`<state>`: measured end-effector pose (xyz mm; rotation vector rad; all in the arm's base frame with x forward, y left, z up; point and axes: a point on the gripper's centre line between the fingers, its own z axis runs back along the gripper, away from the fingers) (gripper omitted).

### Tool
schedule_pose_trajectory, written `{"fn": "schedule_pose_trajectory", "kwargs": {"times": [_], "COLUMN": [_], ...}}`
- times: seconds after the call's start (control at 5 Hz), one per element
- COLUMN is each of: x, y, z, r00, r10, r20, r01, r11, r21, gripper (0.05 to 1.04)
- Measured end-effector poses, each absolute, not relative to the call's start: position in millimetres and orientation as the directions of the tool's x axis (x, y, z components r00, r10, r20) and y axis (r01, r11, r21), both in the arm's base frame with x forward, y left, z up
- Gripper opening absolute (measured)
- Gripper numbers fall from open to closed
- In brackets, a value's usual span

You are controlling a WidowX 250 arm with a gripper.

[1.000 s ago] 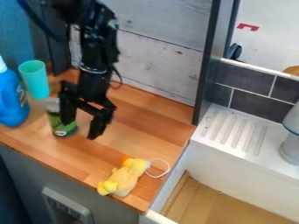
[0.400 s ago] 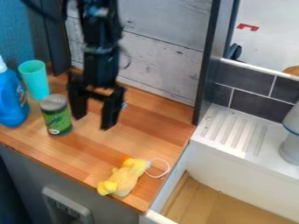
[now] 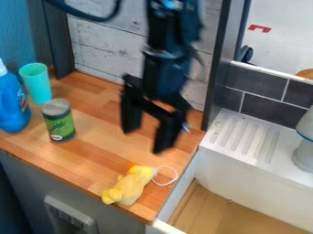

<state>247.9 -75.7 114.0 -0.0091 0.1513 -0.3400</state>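
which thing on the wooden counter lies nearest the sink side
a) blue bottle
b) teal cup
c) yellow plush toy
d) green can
c: the yellow plush toy lies by the counter's right edge, while the green can, teal cup and blue bottle stand farther left.

Kitchen setting, apparently a toy or mock-up one, wooden countertop (image 3: 101,157), white sink (image 3: 245,169) with grooved drainer (image 3: 247,139), dark tiled splashback (image 3: 260,91), green-labelled can (image 3: 59,123), blue detergent-type bottle (image 3: 11,103), turquoise cup (image 3: 36,84).

Camera above counter (image 3: 92,157), facing down at slant.
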Motion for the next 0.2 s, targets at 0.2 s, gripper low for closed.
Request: {"fn": "schedule_pose_trajectory", "kwargs": {"times": [0.2], "x": [238.5], "y": [-88.2], "z": [110.4], "r00": [0.92], "r10": [-0.356], "r20": [-0.166], "r01": [0.351], "r11": [0.935], "r21": [-0.061], "gripper": [1.003]}}
